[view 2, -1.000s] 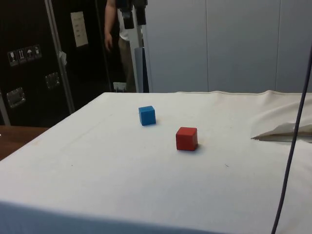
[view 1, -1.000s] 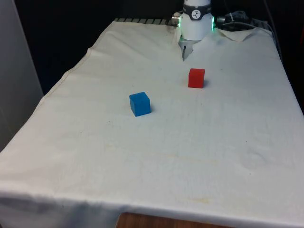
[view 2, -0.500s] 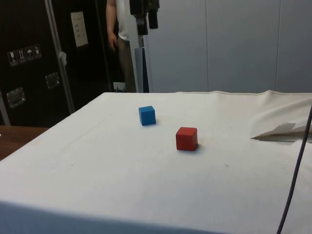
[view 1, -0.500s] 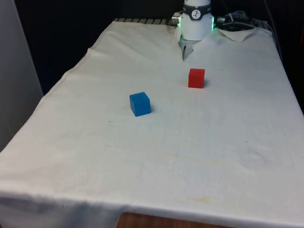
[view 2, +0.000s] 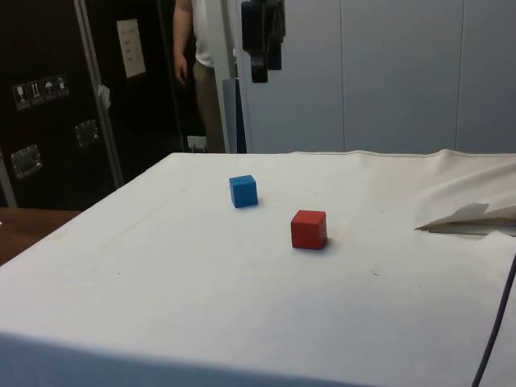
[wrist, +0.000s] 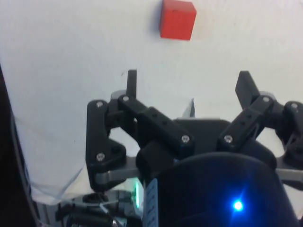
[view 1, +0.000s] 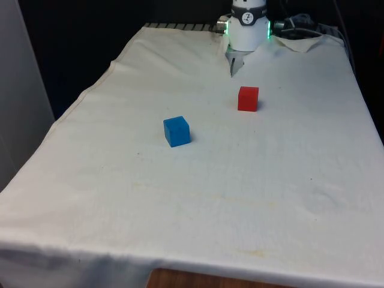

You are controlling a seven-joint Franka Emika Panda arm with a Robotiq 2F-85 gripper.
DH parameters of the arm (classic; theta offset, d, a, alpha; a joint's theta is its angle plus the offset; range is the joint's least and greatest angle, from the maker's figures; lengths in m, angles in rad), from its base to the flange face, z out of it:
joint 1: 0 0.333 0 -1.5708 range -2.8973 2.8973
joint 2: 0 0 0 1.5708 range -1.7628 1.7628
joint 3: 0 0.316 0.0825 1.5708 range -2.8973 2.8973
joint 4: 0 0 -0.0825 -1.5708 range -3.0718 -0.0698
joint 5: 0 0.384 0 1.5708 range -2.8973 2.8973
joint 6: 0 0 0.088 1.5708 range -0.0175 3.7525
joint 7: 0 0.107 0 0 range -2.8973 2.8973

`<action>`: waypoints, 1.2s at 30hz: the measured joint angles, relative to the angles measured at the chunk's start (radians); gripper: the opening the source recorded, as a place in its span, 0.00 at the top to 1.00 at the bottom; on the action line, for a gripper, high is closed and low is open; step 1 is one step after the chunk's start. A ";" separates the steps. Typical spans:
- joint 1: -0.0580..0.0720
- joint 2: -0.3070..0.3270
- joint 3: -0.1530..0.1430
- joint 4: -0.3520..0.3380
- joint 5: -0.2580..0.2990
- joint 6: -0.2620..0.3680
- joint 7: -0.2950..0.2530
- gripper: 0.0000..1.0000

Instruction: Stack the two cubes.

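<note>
Wrist view has the gripper (wrist: 188, 81) spread wide and empty above the red cube (wrist: 177, 19)

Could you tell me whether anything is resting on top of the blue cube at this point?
Nothing is: the blue cube has a bare top, and the red cube sits apart on the cloth. Its underside is hidden.

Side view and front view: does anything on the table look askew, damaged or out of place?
Nothing stands out. The small red cube and small blue cube sit flat and apart on the white cloth. The cloth is merely rumpled near the table's edge. The black claw is open, holding nothing.
</note>
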 measured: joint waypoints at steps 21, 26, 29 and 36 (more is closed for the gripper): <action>-0.001 0.039 0.000 -0.142 0.000 0.171 0.036 0.00; -0.001 0.041 0.000 -0.174 0.000 0.196 0.059 0.00; -0.001 0.043 0.000 -0.188 0.000 0.209 0.070 0.00; -0.002 0.077 -0.003 -0.212 0.000 0.252 0.119 0.00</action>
